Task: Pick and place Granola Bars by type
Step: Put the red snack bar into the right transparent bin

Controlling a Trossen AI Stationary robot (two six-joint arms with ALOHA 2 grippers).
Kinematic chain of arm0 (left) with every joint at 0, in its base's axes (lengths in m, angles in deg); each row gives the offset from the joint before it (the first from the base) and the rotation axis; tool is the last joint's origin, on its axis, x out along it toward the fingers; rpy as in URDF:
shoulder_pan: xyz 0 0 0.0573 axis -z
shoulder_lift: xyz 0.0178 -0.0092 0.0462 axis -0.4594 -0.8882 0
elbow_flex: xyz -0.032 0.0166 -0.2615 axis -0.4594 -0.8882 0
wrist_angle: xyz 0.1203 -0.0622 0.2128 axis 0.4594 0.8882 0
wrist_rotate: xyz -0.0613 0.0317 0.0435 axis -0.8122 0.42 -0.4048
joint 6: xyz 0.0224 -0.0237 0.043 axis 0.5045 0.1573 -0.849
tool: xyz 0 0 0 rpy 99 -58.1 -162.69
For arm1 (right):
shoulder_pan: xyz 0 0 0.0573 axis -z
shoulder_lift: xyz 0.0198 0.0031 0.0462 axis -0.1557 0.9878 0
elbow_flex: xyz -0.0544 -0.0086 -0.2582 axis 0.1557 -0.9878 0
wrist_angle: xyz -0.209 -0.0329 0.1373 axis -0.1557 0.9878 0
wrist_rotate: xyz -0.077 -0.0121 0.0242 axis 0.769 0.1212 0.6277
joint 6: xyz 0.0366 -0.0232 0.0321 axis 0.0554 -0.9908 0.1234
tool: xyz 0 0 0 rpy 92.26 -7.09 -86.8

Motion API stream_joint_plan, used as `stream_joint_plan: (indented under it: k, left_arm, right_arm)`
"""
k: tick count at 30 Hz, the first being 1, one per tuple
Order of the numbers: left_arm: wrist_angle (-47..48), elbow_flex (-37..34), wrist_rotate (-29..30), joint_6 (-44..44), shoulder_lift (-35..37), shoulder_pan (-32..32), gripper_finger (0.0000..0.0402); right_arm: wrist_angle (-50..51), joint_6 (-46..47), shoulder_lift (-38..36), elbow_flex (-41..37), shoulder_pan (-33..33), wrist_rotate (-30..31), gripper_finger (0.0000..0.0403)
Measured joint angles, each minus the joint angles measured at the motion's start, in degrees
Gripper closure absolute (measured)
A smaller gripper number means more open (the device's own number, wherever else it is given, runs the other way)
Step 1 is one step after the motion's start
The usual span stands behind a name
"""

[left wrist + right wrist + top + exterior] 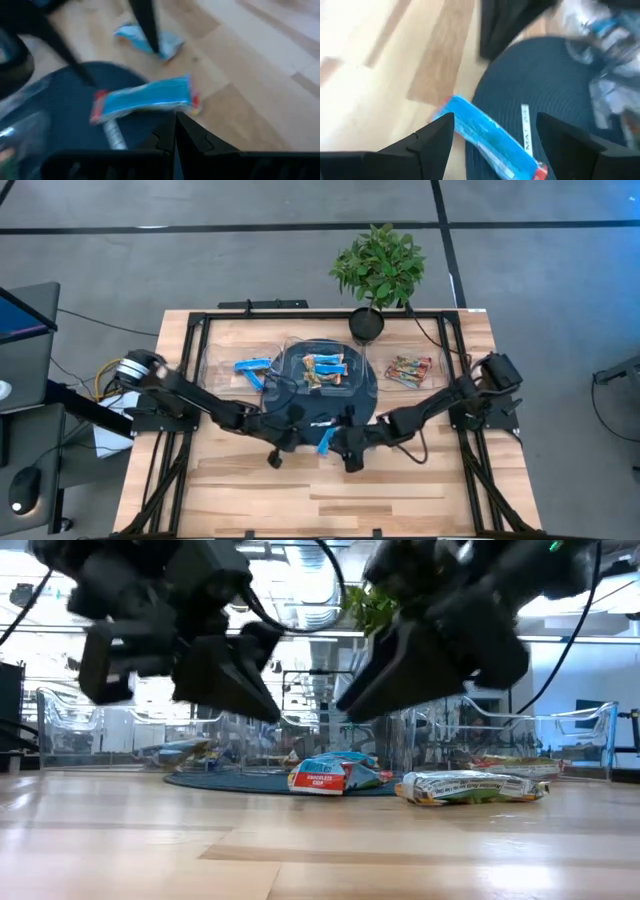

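A bright blue granola bar with red ends (325, 442) (485, 135) lies across the near edge of the round dark mat (365, 385), next to a white label strip (525, 127). My right gripper (495, 120) (350, 458) hovers above this bar, open, one finger on each side. My left gripper (175, 132) (275, 452) hangs shut just left of it, above the table. A paler bar (150, 40) (470, 785) lies on the wood close by. More bars (325, 370) sit piled on the mat.
A clear tray holding blue bars (250, 367) stands left of the mat. Another clear tray, with tan/gold bars (408, 370), stands on its right. A potted plant (378, 270) is at the far edge. Bare wood (320, 500) stretches toward the near edge.
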Motion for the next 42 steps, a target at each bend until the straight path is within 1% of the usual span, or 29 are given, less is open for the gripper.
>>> stream_joint_plan:
  k: [3,6,9,10,14,17,20,23,26,38,42]
  left_arm:
    - [6.0,-1.8,4.7,1.5,6.9,1.1,0.0395]
    - [9.7,-4.6,8.6,4.8,14.1,2.7,0.0395]
    - [11.5,-8.9,12.8,8.6,21.1,4.3,0.0395]
    - [11.6,-10.4,14.5,9.6,23.4,4.7,0.0393]
    - [11.3,-15.3,20.7,12.2,32.2,6.6,0.0375]
    - [11.1,-17.7,22.7,12.9,37.7,7.4,0.0355]
    - [11.1,-19.1,23.7,13.5,41.6,7.8,0.0337]
    - [11.6,-19.4,24.0,13.7,43.1,7.8,0.0325]
    - [12.4,-19.4,24.3,14.1,43.1,7.8,0.0318]
    - [14.2,-19.4,25.3,14.9,42.6,7.8,0.0314]
    - [14.4,-19.4,25.4,15.0,42.6,7.8,0.0314]
  right_arm:
    - [0.8,0.5,0.9,-0.1,2.4,-3.1,0.0128]
    - [1.8,2.2,2.3,-0.3,4.5,-8.0,0.0128]
    - [-1.6,1.4,4.7,0.2,5.9,-12.9,0.0128]
    - [-1.0,0.5,5.0,-0.1,6.3,-13.7,0.0128]
    - [-3.9,-2.3,7.8,0.1,7.3,-15.2,0.0128]
    - [-3.8,-2.3,8.4,0.1,8.2,-15.7,0.0128]
    - [-2.9,-0.4,8.3,0.1,9.0,-16.3,0.0129]
    - [-2.5,0.4,8.5,0.2,9.5,-16.6,0.0136]
    - [-2.4,0.5,8.5,0.2,9.5,-16.6,0.0153]
    - [-2.1,-0.2,8.4,0.3,9.4,-16.4,0.027]
    - [-1.8,-0.2,8.2,0.3,9.4,-16.0,0.0294]
